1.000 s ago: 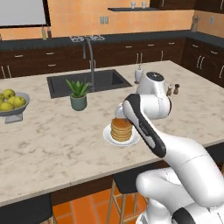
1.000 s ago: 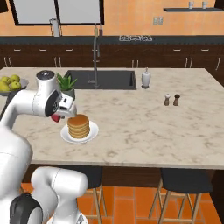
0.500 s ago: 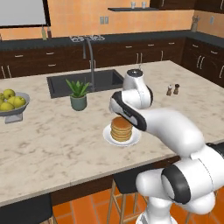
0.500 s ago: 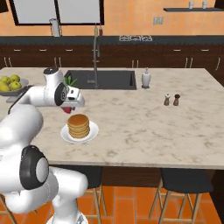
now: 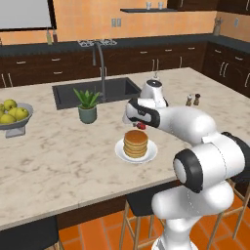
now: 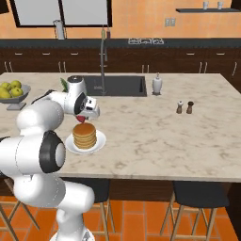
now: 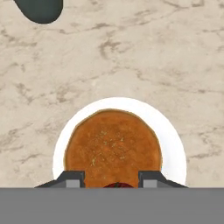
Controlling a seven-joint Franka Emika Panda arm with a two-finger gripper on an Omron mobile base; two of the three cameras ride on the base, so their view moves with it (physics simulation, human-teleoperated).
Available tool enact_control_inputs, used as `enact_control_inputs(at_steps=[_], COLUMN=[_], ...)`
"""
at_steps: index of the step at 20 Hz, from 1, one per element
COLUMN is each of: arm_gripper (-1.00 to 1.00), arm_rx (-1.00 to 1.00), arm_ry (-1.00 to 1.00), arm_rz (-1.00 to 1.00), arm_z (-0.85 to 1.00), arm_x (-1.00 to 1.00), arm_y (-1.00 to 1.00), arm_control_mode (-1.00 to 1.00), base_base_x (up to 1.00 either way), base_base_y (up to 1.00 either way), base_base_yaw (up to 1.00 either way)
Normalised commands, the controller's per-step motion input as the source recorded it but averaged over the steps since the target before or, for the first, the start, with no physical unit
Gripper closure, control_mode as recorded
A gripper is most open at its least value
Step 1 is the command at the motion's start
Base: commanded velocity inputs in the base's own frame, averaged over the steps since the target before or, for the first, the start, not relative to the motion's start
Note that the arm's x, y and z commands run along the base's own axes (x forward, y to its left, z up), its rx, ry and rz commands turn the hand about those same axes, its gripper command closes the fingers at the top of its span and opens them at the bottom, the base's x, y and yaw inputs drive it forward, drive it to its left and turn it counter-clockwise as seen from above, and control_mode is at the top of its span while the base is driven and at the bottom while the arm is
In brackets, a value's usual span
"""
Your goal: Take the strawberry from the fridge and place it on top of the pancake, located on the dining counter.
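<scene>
Placing step in hand: tool (image 5: 141, 125) hovering just above pancake (image 5: 135, 143), clenched on strawberry (image 5: 140, 126). Strawberry sitting over stack's sink-side edge, not touching. Pancake resting on worktop (image 5: 68, 156). Next move probably needing centring over stack, lowering, then releasing.

Base views flank arm from behind, sharing pancake (image 5: 135, 143) on dining counter (image 5: 58, 161); hand view straight down, close.

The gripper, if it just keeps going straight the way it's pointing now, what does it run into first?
Most likely the pancake. The gripper, shut on the strawberry, points down at the stack on its white plate, though near its edge, so depth is uncertain.
</scene>
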Motion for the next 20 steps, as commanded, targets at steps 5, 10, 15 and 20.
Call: enact_control_inputs(at_steps=[5,10,15,20], arm_gripper=[1.0,1.0,1.0,1.0], arm_rx=[-0.05,-0.01,0.0,0.0], arm_ry=[0.12,0.06,-0.02,-0.07], arm_rz=[0.0,0.0,0.0,0.0], arm_z=[-0.29,-0.26,-0.22,-0.22], arm_x=[-0.07,-0.07,0.01,0.01], arm_y=[0.0,0.04,0.0,0.0], arm_control_mode=[-1.0,-1.0,-1.0,-1.0], base_base_x=[0.0,0.0,0.0,0.0], base_base_y=[0.0,0.0,0.0,0.0], base_base_yaw=[0.0,0.0,0.0,0.0])
